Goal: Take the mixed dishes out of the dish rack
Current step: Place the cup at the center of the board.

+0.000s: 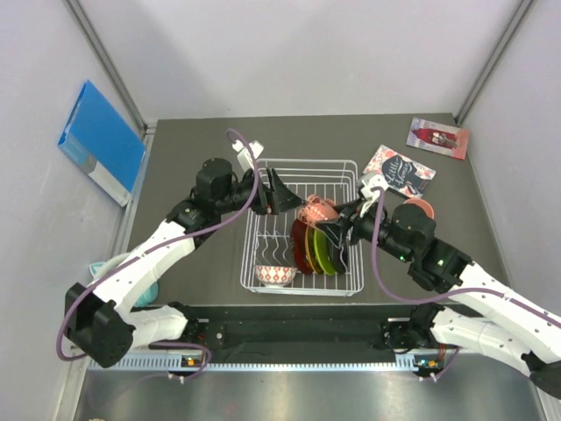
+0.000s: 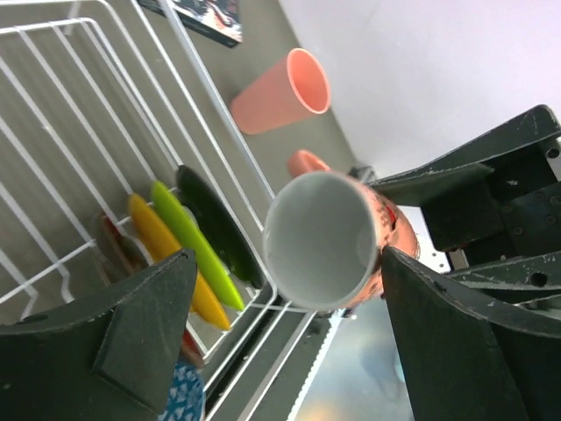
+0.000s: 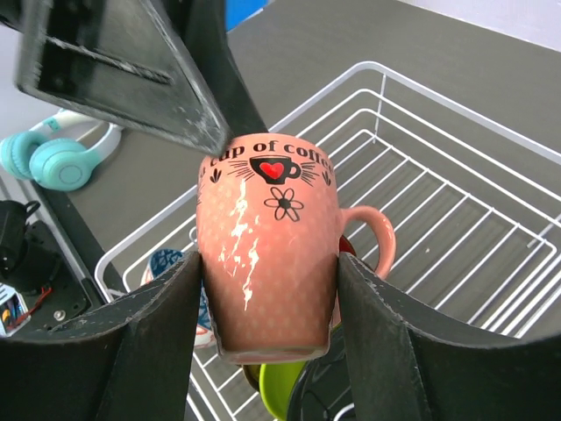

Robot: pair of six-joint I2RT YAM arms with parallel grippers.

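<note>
My right gripper (image 3: 267, 285) is shut on a salmon mug (image 3: 267, 254) printed with a heart and a flower, gripping its lower body with the handle to the right. It holds the mug (image 1: 317, 210) above the white wire dish rack (image 1: 302, 163). My left gripper (image 2: 287, 263) stands open at the mug's white mouth (image 2: 320, 241), one finger close beside the rim and the other well clear. Red, amber, lime-green and black plates (image 1: 316, 246) stand in the rack's slots, and a patterned bowl (image 1: 274, 274) sits at its near end. A pink cup (image 2: 280, 92) stands on the table right of the rack.
A blue folder (image 1: 101, 140) leans on the left wall. Two printed booklets (image 1: 399, 171) (image 1: 438, 136) lie at the back right. Teal headphones (image 3: 61, 153) rest on the table left of the rack. Both arms meet over the rack's middle.
</note>
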